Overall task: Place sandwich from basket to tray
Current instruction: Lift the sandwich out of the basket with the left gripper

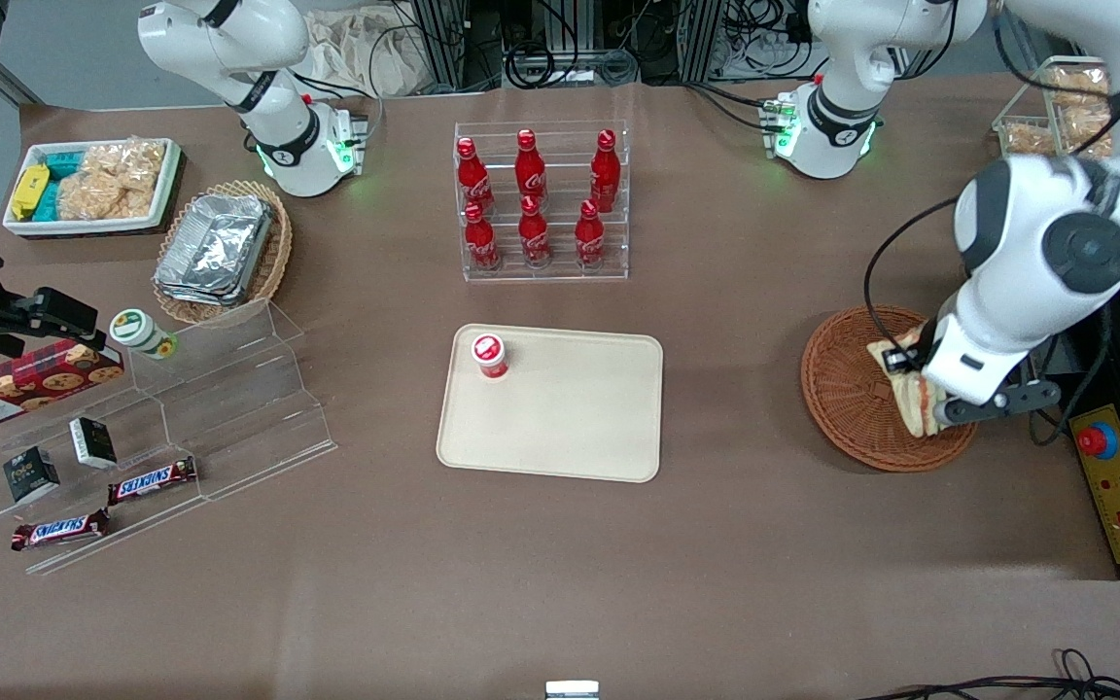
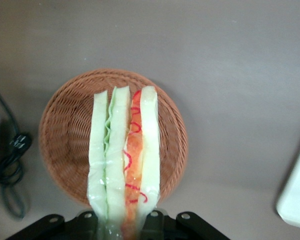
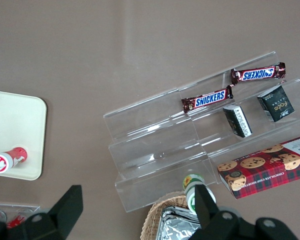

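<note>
One gripper matters, the left arm's — it's over the basket w/ its jaws clamped on the sandwich. Wrist view shows the sandwich held edge-on: white bread slices w/ green and red-orange filling layers between them, gripper fingers pressed on either side of the wedge's near end. Basket sits under it, round, reddish-brown wicker; can't tell whether the sandwich touches the weave or hangs above it.

Basket is at the working arm's end of the table, well apart from the tray. Tray is about mid-table, cream, flat, w/ a small red-capped cup on its corner toward the parked arm's end, farther from the front camera — rest of the tray bare. Clear rack of red soda bottles stands farther from the front camera than the tray.
</note>
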Robot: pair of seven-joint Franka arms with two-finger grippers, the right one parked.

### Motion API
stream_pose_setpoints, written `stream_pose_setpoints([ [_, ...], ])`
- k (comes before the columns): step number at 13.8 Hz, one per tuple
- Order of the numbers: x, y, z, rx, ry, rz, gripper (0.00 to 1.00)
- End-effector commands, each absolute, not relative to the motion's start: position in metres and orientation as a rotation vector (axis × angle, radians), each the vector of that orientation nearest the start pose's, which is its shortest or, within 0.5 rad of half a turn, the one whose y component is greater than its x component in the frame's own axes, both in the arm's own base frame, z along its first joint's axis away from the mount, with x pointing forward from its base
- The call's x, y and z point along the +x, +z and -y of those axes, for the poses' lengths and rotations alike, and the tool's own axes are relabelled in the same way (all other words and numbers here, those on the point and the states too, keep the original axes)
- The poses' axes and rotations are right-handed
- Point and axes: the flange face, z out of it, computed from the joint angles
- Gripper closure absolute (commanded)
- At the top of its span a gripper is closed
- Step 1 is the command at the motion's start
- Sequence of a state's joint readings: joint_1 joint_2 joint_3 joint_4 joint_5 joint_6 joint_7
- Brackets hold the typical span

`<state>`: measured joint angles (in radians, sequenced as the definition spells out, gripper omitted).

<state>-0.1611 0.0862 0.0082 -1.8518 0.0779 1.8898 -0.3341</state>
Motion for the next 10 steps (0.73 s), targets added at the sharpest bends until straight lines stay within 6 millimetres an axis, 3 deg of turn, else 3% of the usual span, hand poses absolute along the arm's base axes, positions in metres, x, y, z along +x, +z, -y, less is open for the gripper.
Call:
stream_pose_setpoints([
  [1, 0.571, 0.548, 0.113, -3.023, 0.086, 0.214, 0.78],
  [3, 0.557, 0.599, 0.148, -3.024, 0.087, 0.217, 0.78],
  [5, 0.541, 0.621, 0.195, -3.038, 0.05, 0.254, 0.78],
  [7, 0.521, 0.615, 0.25, -3.042, 0.053, 0.287, 0.78],
  [10, 0.506, 0.59, 0.322, -3.077, 0.071, 0.232, 0.78],
])
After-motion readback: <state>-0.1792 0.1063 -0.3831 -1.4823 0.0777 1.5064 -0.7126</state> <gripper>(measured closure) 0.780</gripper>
